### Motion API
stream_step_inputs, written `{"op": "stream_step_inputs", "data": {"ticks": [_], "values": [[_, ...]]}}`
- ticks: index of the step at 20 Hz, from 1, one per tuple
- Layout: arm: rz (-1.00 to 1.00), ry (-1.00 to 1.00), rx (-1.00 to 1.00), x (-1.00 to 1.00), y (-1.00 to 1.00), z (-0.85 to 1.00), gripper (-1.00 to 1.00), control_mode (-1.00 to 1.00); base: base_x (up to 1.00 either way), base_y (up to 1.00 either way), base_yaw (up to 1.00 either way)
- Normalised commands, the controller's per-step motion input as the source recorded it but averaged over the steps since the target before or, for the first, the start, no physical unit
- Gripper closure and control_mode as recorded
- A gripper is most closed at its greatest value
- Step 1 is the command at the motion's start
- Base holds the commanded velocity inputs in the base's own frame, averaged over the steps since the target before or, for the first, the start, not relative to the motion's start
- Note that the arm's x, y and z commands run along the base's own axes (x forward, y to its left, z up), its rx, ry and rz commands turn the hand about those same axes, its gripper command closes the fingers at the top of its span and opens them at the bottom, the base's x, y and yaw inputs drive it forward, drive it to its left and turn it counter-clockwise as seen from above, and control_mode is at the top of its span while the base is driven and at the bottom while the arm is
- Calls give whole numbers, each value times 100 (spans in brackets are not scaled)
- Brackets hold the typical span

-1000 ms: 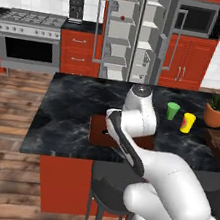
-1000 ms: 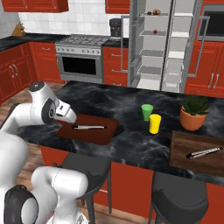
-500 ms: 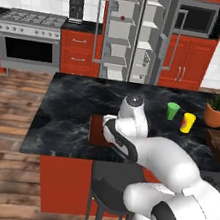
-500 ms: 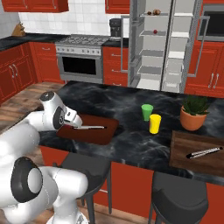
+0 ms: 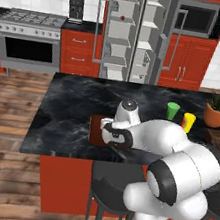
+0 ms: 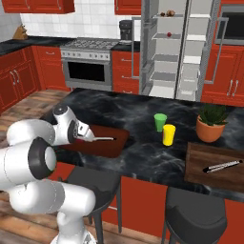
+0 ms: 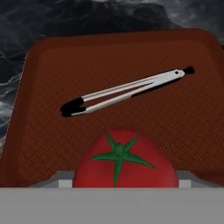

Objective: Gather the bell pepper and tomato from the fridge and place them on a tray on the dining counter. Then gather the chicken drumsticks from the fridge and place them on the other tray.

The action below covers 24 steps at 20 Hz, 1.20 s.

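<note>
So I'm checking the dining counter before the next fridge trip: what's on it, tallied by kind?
Trays: 2, reddish-brown tray, dark brown tray
Tongs: 2
Cups: 2, green cup, yellow cup
Potted plant: 1
Total: 7

Green cup (image 6: pixel 160 122) and yellow cup (image 6: pixel 168 134) stand side by side, just left of the potted plant (image 6: pixel 211 125); far left of it lie steel tongs (image 7: pixel 127 92).

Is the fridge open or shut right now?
Open. Both doors of the fridge are swung outward, baring its pale shelves; the left base view shows the same, with door bins facing out.
</note>
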Motion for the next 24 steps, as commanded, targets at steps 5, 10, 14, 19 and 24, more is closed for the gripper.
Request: {"op": "stream_step_inputs", "data": {"ticks": [5, 10, 14, 19, 24], "values": [[0, 5, 0, 35, 5, -30, 100, -100, 0, 0, 0], [-1, 4, 0, 31, 9, -33, -100, -100, 0, 0, 0], [-2, 0, 0, 18, 0, -27, -100, -100, 0, 0, 0], [-2, 0, 0, -2, 0, -5, -100, -100, 0, 0, 0], [-1, 0, 0, -29, 4, 51, -100, -100, 0, 0, 0]]}}
